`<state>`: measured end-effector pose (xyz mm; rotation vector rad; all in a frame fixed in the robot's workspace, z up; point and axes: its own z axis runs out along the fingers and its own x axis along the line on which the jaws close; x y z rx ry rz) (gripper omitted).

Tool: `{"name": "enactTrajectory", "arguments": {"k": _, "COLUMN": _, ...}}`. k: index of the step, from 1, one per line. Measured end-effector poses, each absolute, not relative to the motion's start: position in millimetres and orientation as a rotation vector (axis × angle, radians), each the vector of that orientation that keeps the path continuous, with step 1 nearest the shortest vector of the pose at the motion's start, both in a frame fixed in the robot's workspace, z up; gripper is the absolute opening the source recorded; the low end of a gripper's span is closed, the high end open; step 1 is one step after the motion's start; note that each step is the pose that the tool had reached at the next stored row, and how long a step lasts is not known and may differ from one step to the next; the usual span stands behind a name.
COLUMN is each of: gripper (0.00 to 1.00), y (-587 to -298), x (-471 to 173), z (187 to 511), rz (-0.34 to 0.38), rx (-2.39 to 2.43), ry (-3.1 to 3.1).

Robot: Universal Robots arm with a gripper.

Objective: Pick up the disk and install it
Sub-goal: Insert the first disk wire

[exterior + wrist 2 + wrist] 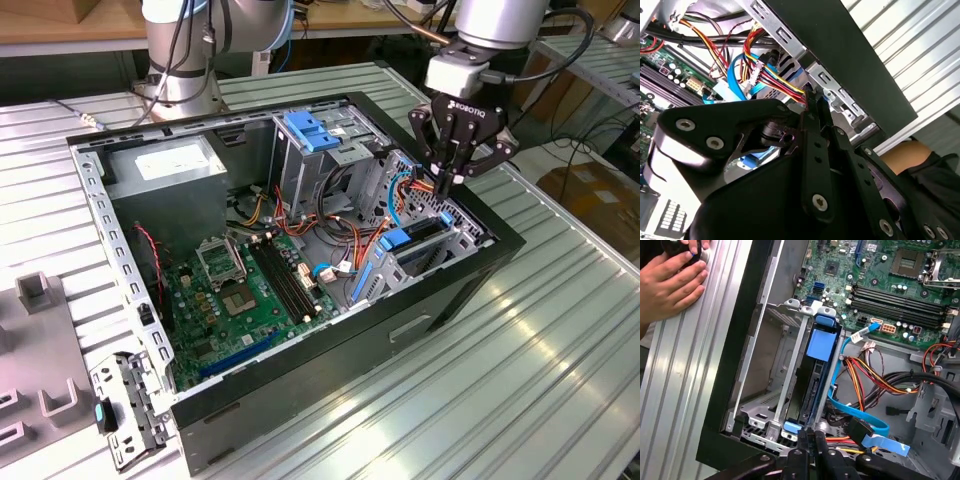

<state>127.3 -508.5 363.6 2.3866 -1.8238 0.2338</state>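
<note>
My gripper (pixel 459 178) hangs over the drive bay (pixel 440 250) at the corner of the open computer case (pixel 300 400) toward the exterior view's right, the arm coming down from above with the wrist pointing almost straight down. My fingers (pixel 810 450) are pinched together on something thin, their tips at the end of the disk (pixel 812 390). The disk sits on edge in the bay, framed by blue carrier rails. Its long axis runs across the case, from the outer wall under my fingertips toward the green motherboard (pixel 250 290), and its blue tab (pixel 824 320) faces the board. In the first wrist view, orange, yellow and blue cables (pixel 860 385) lie just beside the bay, and a person's hand (pixel 670 280) rests on the ribbed table (pixel 685 365) outside the case
</note>
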Motion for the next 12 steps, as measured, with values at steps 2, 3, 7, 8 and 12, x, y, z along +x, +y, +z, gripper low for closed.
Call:
{"name": "enactTrajectory", "arguments": {"k": 2, "gripper": 0.16, "y": -508.6, "x": 123.7, "z": 363.2, "rz": 0.233, "rx": 2.377, "ry": -1.835}}
{"name": "enactTrajectory", "arguments": {"k": 3, "gripper": 0.16, "y": -508.6, "x": 122.4, "z": 363.1, "rz": 0.232, "rx": 2.376, "ry": -1.837}}
{"name": "enactTrajectory", "arguments": {"k": 7, "gripper": 0.16, "y": -508.5, "x": 121.3, "z": 362.7, "rz": 0.232, "rx": 2.371, "ry": -1.842}}
{"name": "enactTrajectory", "arguments": {"k": 8, "gripper": 0.16, "y": -508.5, "x": 121.2, "z": 362.7, "rz": 0.232, "rx": 2.369, "ry": -1.845}}
{"name": "enactTrajectory", "arguments": {"k": 12, "gripper": 0.16, "y": -509.5, "x": 121.2, "z": 362.3, "rz": 0.232, "rx": 2.367, "ry": -1.847}}
